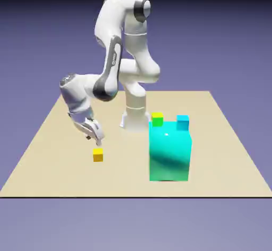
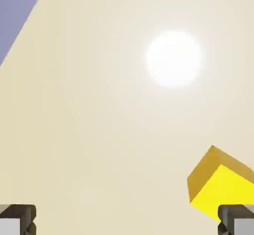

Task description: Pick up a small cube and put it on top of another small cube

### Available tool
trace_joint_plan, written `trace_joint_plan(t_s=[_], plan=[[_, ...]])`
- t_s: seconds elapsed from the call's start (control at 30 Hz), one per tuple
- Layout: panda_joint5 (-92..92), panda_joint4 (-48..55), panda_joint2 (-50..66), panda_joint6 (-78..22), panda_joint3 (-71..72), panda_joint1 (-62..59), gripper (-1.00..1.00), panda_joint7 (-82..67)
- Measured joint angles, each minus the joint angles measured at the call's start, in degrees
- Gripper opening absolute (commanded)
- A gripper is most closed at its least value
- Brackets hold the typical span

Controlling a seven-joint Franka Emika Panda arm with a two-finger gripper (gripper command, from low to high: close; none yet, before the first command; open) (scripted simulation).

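The jaws (image 2: 127,220) stand wide apart, with nothing between them. In the exterior view they are tilted and positioned above the worktop (image 1: 69,175), near the yellow-orange cube (image 1: 98,155). This cube rests on the worktop on the exterior view's left. In the hand view, the cube is located at the lower right, partly overlapped by one fingertip (image 2: 236,220); contact cannot be determined.

The large cyan block (image 1: 169,154) stands on the exterior view's right. The small cyan cube (image 1: 183,122) and the yellow-topped green cube (image 1: 157,119) appear at its upper edge, apart from each other; whether they rest on the block or behind it cannot be determined.
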Motion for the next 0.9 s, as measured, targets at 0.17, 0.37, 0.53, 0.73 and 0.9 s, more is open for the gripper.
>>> trace_joint_plan(t_s=[0.17, 0.37, 0.53, 0.73, 0.9], plan=[[6.18, 4.90, 10.38, -11.65, -1.98, -6.98, 0.00, 3.18], [12.81, 3.83, 18.60, -6.88, 0.52, -7.85, 0.00, 0.38], [10.12, 5.04, 15.39, -10.99, -1.11, -8.28, -1.00, 2.25], [6.14, 13.67, 17.10, -12.24, -10.63, 1.05, -1.00, 8.53], [4.57, 20.69, 20.03, -11.68, -15.39, 11.44, -1.00, 13.34]])
